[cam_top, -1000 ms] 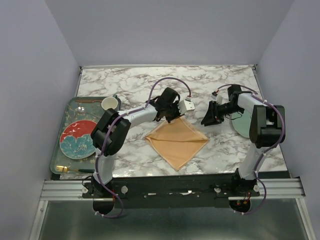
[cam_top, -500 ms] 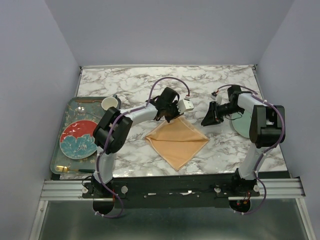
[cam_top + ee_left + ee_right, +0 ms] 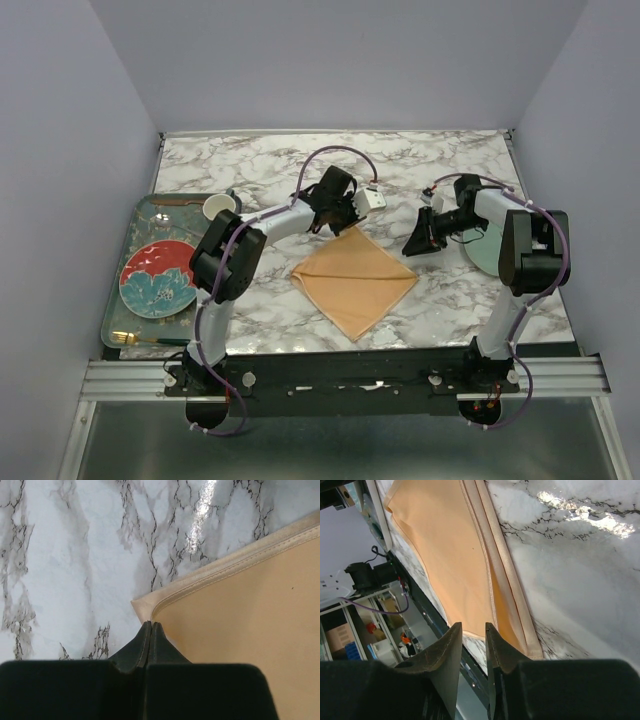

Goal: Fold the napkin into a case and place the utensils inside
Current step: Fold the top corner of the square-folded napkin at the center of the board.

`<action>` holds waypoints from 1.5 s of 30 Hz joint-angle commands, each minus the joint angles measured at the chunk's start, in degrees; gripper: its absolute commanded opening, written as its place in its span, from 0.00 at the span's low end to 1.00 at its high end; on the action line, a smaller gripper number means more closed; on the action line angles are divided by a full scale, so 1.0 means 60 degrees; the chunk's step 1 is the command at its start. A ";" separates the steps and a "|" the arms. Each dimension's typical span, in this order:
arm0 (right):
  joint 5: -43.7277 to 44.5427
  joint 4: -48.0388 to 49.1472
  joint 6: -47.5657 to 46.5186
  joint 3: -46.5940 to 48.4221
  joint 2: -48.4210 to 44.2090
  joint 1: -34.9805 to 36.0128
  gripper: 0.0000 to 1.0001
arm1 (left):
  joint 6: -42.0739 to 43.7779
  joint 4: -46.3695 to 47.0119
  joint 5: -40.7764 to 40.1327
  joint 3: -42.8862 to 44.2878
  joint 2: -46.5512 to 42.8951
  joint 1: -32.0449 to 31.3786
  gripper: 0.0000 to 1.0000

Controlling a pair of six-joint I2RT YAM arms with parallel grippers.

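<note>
The peach-orange napkin [image 3: 353, 282] lies flat as a diamond on the marble table, with layered hems along its right edge [image 3: 450, 555]. My left gripper [image 3: 336, 212] is shut, its tips [image 3: 151, 624] right at the napkin's far corner [image 3: 240, 630]; the hem is pinched between the jaws. My right gripper [image 3: 416, 243] is open by a narrow gap and empty, hovering by the napkin's right corner [image 3: 473, 625]. A gold fork [image 3: 135, 340] lies on the tray's near edge at far left. No folded case is in view.
A grey patterned tray [image 3: 117, 300] at the left holds a red-and-blue plate [image 3: 157, 277] and a white cup [image 3: 218, 207]. A pale green plate [image 3: 484, 252] lies under my right arm. The table's front edge runs close to the napkin's near corner.
My left gripper has shifted a little toward the far side, along the napkin's far corner. The right gripper has barely moved. The napkin keeps its shape.
</note>
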 commanded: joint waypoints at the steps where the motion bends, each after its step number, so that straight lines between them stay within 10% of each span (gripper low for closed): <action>1: -0.0199 -0.0224 -0.0209 -0.0065 0.0160 -0.0058 0.33 | 0.0111 -0.0321 -0.0053 0.0426 0.0292 0.0101 0.08; 16: -0.0593 -0.0619 -0.0472 0.0331 -0.0527 -0.0058 0.34 | -0.2214 -0.1257 0.1130 0.0282 -0.1783 0.1549 0.62; 23: -0.1034 -0.0459 -0.0166 0.0068 -0.0982 0.0452 0.35 | -0.3971 -0.2723 0.4048 -0.1606 -0.3515 0.2005 0.64; 45: 0.0562 0.0582 0.0480 0.0037 0.0263 0.1568 0.34 | -0.3580 -0.3529 0.1632 -0.3938 -0.3971 0.2357 0.47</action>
